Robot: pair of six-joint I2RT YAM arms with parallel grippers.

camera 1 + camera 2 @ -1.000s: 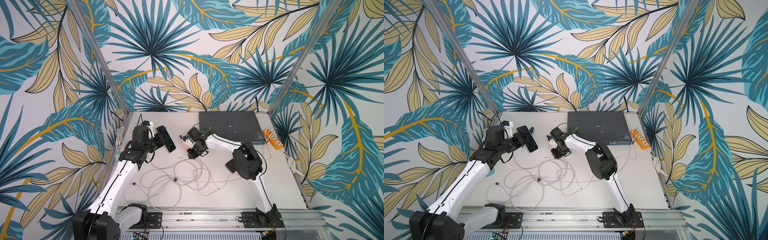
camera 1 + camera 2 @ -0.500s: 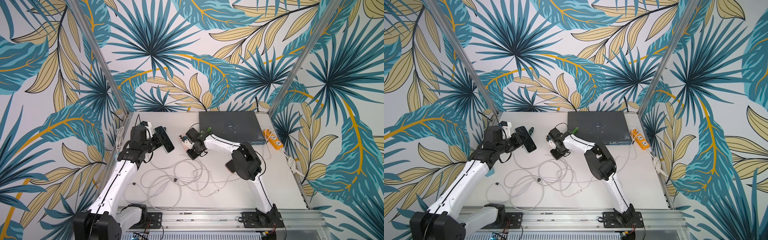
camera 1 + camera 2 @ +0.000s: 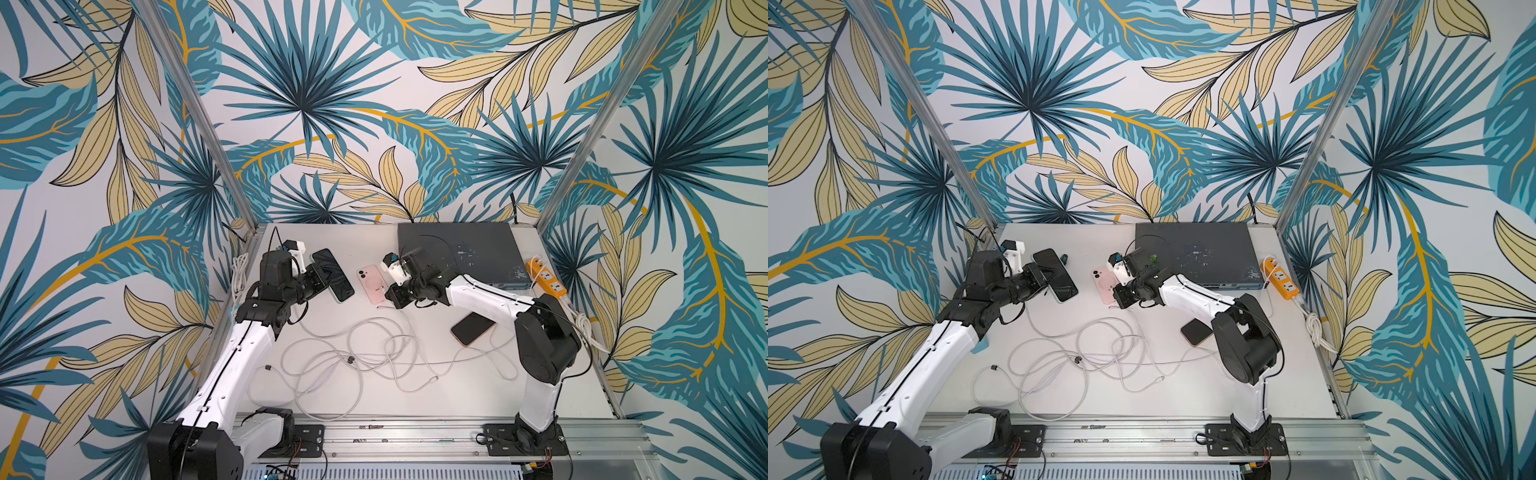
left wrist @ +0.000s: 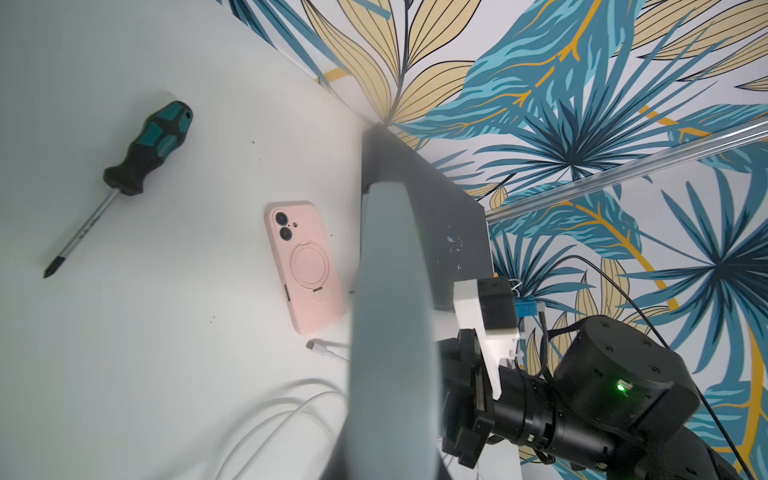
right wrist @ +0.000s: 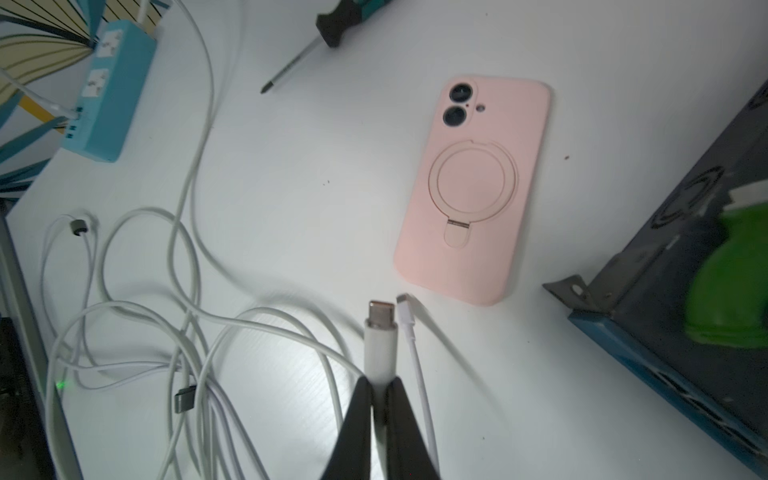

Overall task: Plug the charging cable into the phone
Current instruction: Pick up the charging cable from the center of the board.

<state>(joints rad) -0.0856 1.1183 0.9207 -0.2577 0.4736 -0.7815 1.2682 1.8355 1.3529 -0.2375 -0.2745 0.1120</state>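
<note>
- White plug (image 5: 380, 332) is sitting clamped in the right tool (image 5: 376, 388), with its tip lying just beside the lower-left corner of the pink phone (image 5: 473, 187) in the right wrist view.
- Opposite, the left tool (image 3: 322, 275) is clamping a dark phone (image 3: 341, 287) left of centre in a top view, its long axis slanting toward lower right, toward the plug.
- Between both tools the pink phone is lying flat on the counter (image 3: 457, 395), nearer the right arm.

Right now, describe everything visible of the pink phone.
The pink phone lies face down on the white table, in a matte, soft-looking case. Two lenses and a flash sit at one end; a ring stand is folded flat on its back. Nothing grips or plugs into it; a thin white connector lies just short of it.
</note>
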